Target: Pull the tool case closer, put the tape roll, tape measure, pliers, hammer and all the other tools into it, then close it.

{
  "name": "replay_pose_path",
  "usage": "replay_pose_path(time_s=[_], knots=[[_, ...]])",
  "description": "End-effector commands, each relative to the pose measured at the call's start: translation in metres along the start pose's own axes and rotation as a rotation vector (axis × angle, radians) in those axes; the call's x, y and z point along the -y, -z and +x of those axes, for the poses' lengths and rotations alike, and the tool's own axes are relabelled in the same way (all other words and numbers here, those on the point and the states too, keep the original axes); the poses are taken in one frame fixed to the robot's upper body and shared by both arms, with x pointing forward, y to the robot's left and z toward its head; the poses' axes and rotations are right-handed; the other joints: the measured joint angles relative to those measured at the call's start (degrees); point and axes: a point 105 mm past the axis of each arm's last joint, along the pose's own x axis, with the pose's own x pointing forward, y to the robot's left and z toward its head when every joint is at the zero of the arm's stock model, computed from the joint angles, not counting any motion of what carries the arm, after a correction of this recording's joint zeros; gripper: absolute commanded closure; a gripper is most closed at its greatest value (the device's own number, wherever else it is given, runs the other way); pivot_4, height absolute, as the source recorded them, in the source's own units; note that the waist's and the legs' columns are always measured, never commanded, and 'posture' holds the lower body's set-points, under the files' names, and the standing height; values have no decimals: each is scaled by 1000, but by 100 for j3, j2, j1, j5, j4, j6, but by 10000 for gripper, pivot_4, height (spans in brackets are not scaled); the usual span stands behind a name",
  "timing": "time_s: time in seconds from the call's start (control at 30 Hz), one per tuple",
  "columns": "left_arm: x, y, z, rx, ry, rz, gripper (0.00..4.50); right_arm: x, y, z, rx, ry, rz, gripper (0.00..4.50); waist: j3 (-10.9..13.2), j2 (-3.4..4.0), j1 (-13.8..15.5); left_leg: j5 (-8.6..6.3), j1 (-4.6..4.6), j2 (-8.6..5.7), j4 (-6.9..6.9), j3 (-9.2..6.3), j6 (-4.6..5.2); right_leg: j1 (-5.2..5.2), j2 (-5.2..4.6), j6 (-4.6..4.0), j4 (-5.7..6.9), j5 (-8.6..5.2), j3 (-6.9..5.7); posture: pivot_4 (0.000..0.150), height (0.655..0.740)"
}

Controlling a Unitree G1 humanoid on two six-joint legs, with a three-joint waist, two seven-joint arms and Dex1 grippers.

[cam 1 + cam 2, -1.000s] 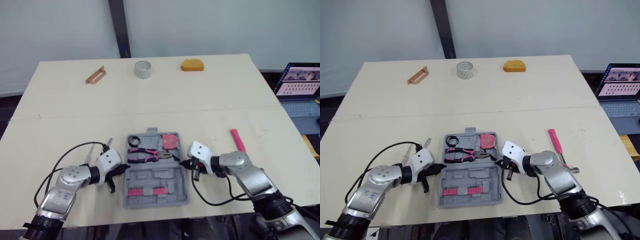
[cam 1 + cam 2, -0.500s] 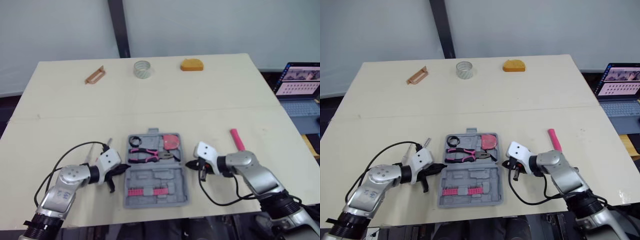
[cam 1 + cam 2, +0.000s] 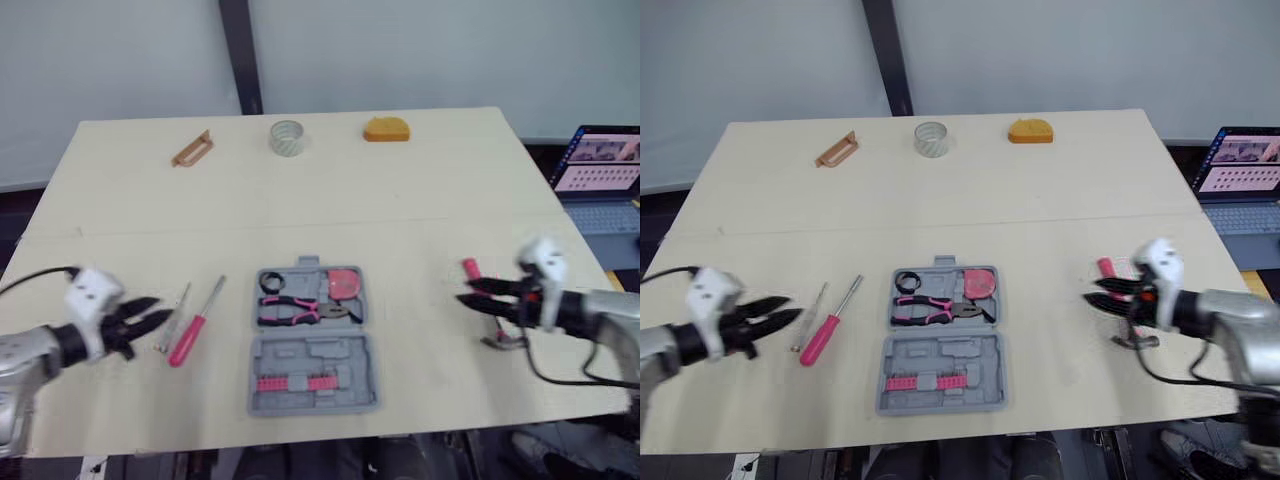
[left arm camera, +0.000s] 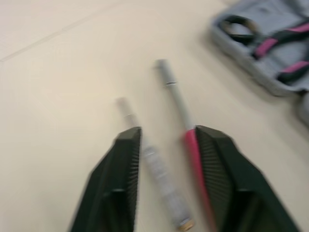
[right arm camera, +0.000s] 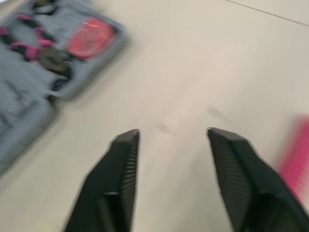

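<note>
The left gripper (image 3: pixel 795 307), spread, is pointing at the pink-handled screwdriver (image 3: pixel 830 322) at its 3 o'clock, lying 1-to-7 o'clock near the open tool case (image 3: pixel 940 372), while the right gripper (image 3: pixel 1092 292) is gaping too.

right gripper (image 5: pixel 174 133): hanging over the table (image 5: pixel 193 58), fingers spreading wide
tool case (image 5: pixel 24 116): lying unlatched, holding pliers (image 5: pixel 46 54)
pink handle (image 5: pixel 295 154): poking in, blurry
</note>
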Motion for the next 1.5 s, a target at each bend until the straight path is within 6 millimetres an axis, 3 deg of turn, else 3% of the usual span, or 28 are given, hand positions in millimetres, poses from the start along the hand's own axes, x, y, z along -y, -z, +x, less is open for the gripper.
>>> replay_pose_path(time_s=[0.03, 0.07, 0.17, 0.23, 0.47, 0.7, 0.8, 0.97, 1.07, 1.17, 1.27, 1.4, 1.5], knots=[[-31, 0, -27, 59, -139, -64, 6810, 34, 0, -32, 56, 158, 0, 2127, 0, 0, -15, 0, 4, 0, -2, 2, 0, 0, 0, 0, 1, 0, 1, 1500, 7400], [-43, 4, -33, 75, -195, -88, 1659, 43, 5, -38, 52, 202, 8, 0, 0, 0, -21, 0, 7, 0, -5, 4, 0, 0, 0, 0, 2, 0, 2, 1500, 7400], [-74, 19, -53, 100, -344, -152, 690, 66, 23, -54, 47, 308, 46, 0, 0, 0, -73, 0, 15, 1, -13, 12, -1, 0, 1, 0, 2, 0, 3, 1500, 7400], [-81, 29, -59, 92, -380, -165, 690, 75, 32, -60, 53, 351, 66, 0, 1, -1, -141, 0, 19, 1, -19, 20, 0, 0, -1, 0, 1, 0, 3, 1500, 7400], [-88, 50, -64, 70, -425, -174, 690, 92, 53, -72, 51, 445, 104, 0, 2, -2, -198, 0, 28, 4, -27, 29, -1, 0, -2, 0, 1, 0, 3, 1500, 7400], [-81, 43, -50, 94, -378, -112, 690, 88, 43, -60, 90, 398, 72, 0, 2, -2, -196, 0, 32, 6, -26, 35, -1, 0, -2, 0, 2, 0, 6, 1500, 7400], [-68, 36, -36, 107, -304, -82, 690, 67, 17, -39, 142, 260, 30, 0, 2, -2, -193, 0, 32, 6, -26, 35, -1, 0, -1, 0, 3, 0, 6, 1500, 7400], [-33, 26, -8, 116, -171, -43, 690, -17, -43, 19, 208, -102, -99, 0, 3, 0, -188, -1, 35, 12, -24, 36, -2, -3, 1, 0, 10, 0, 6, 1500, 7400], [-18, 21, 6, 120, -127, -24, 9353, -77, -74, 53, 232, -314, -204, 0, 3, 0, -163, -1, 34, 12, -22, 35, -2, -4, 1, 0, 12, 0, 5, 1500, 7400], [-4, 19, 17, 112, -95, -44, 24185, -123, -95, 75, 261, -443, -287, 0, 3, 0, -155, -1, 34, 12, -19, 34, -2, -4, 1, 0, 13, 0, 5, 1500, 7400], [6, 23, 24, 87, -85, -61, 39877, -152, -101, 85, 270, -524, -337, 0, 0, -6, -101, -1, 27, 10, -18, 23, -2, -4, 0, 0, 14, 0, 0, 1500, 7400], [20, 29, 33, 66, -74, -81, 39877, -190, -105, 100, 286, -630, -391, 0, -3, -13, -105, -3, 25, 8, -17, 22, -2, -4, 1, -1, 11, 0, -4, 1500, 7400], [21, 30, 35, 70, -87, -96, 39877, -202, -105, 106, 289, -660, -403, 0, -4, -14, -142, -1, 28, 11, -14, 22, -5, -4, 3, -1, 17, 0, -3, 1500, 7400]])
